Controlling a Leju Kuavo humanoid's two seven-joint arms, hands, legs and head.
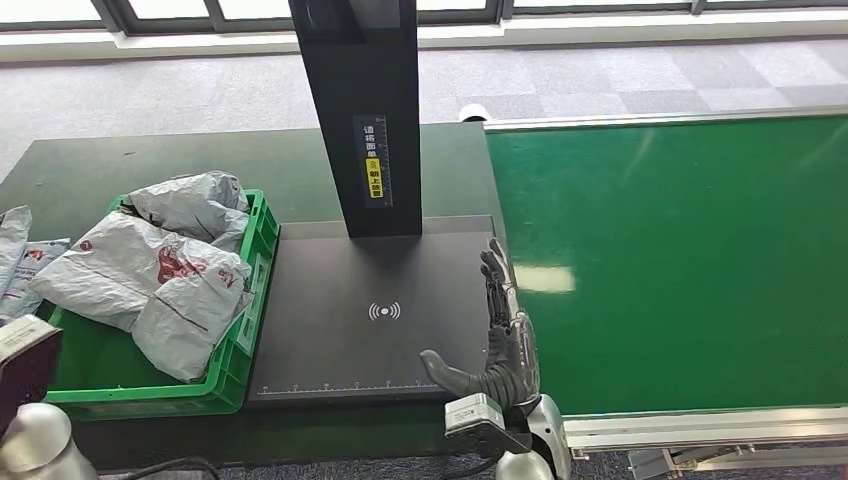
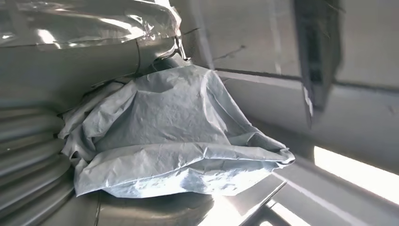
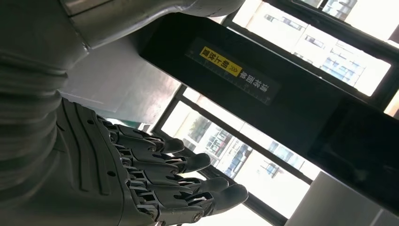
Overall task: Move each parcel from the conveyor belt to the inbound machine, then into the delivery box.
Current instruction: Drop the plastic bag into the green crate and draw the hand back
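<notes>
Waiting looks like the step in hand: the right hand (image 1: 497, 335) hovers empty, fingers straight and apart and thumb out, at the seam between the inbound machine (image 1: 370, 310) and the green conveyor belt (image 1: 680, 260), and no parcel lies on the stretch of belt seen from the head. To do it well, I judge the hand should stay low beside the belt's near edge and turn its palm from the machine toward the belt, so it can close on the next bag by its bulk rather than a loose corner, then lay it flat over the scan mark under the black post (image 1: 365, 110).

Several grey parcels (image 1: 150, 275) are heaped in the green delivery box (image 1: 245, 345) on the tabletop left of the machine. One crumpled grey parcel (image 2: 179, 136) lies close before the left wrist camera.

Whether the left hand grips that bag cannot be told; its fingers are not distinguishable there. Labels on the bags are too small to read, and the belt runs off the picture's right side, so anything farther along is cut off.
</notes>
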